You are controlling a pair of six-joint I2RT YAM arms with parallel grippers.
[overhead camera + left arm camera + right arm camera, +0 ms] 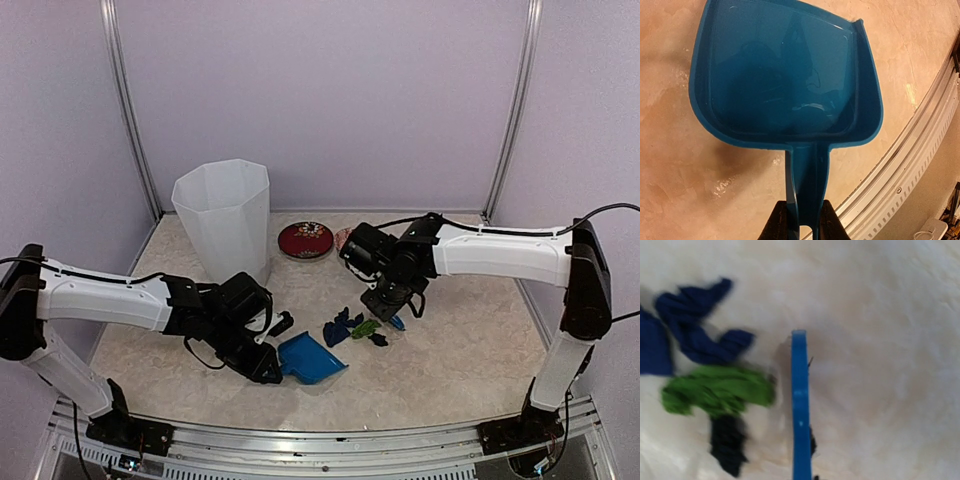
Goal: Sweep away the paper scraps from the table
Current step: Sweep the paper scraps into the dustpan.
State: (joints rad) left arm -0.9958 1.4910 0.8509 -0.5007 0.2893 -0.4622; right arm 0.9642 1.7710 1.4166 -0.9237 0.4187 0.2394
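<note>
While my left fingers pinch narrowly on the handle of the blue dustpan, my right fingers are closed tight on the brush. The right wrist view shows only the brush's blue edge, not the fingers themselves. That edge runs from near the middle to 6 o'clock in that view. The paper scraps lie just beside it at 9 o'clock: navy toward 10, green at 9, black toward 7. From above, the same small heap sits on the bench between my two tools. The brush is at its 3 o'clock and the dustpan is near at its 7 o'clock, open mouth turned toward the heap and nothing in it. My left arm is the nearer one. I judge the coming stroke must go broadside toward 8 o'clock in the top view, driving the heap into the pan.
</note>
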